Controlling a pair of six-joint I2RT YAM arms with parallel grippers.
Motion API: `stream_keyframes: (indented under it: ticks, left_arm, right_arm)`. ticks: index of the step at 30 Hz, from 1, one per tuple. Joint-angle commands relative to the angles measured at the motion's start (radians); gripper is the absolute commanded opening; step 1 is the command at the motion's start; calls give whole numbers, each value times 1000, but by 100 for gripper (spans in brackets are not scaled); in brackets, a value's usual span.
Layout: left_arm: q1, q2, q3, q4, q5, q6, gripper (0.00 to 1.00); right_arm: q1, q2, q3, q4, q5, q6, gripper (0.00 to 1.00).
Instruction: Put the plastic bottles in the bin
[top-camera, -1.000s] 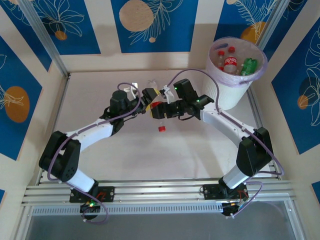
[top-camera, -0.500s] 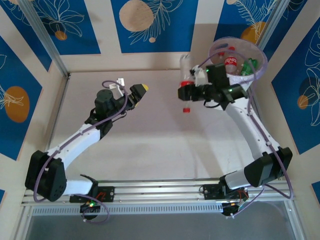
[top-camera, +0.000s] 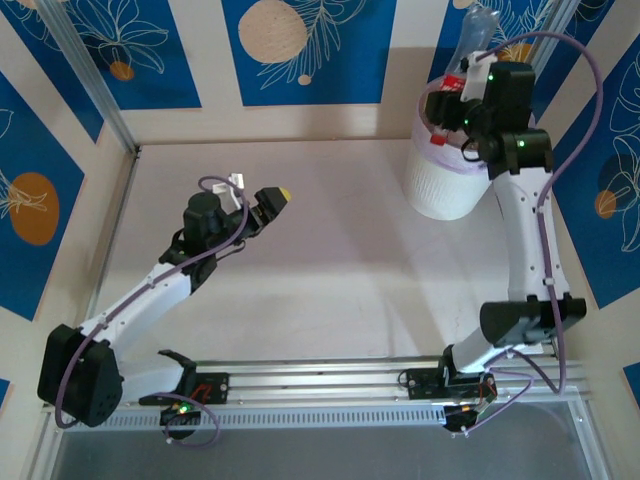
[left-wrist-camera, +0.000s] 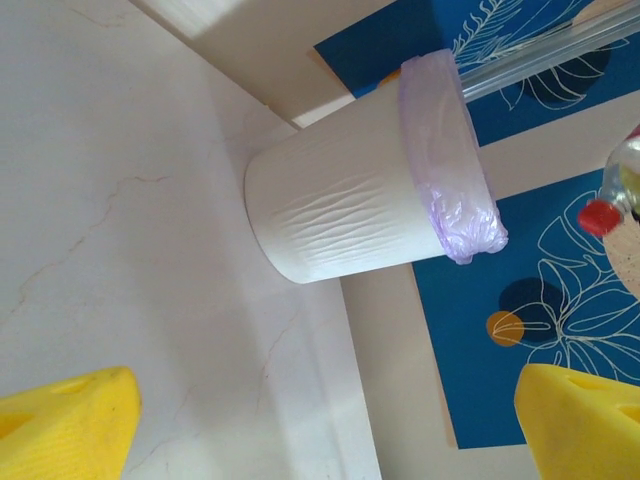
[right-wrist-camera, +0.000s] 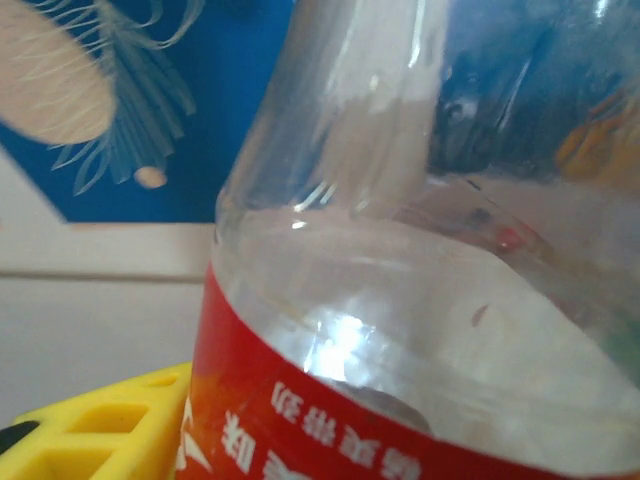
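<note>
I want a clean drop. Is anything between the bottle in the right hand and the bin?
Nothing visible. The right hand holds the bottle above the bin; the gap between its red cap and the lined rim is open.

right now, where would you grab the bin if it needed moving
Probably the rim of the bin, from above, one finger inside and one outside: its round wall looks too wide for the jaws. Wait until the right gripper, holding a bottle over it, clears.
</note>
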Motion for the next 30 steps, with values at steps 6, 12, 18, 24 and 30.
stream_keyframes:
  ticks: [6, 12, 18, 24, 30]
  left_arm:
    - [9, -29, -19, -6, 1, 17, 95]
    - [8, -41, -20, -37, -19, 38, 95]
    - [9, -22, -34, 3, -38, 23, 95]
    - [8, 8, -24, -30, -27, 43, 94]
    - [8, 40, -10, -40, -22, 60, 94]
  right_arm:
    - [-56, 215, 216, -2, 119, -101, 46]
    - [-92, 333, 306, -41, 120, -120, 46]
    - [-128, 385, 302, -83, 69, -90, 47]
    - [-146, 385, 238, -105, 14, -57, 49]
    - [-148, 361, 168, -97, -31, -42, 60]
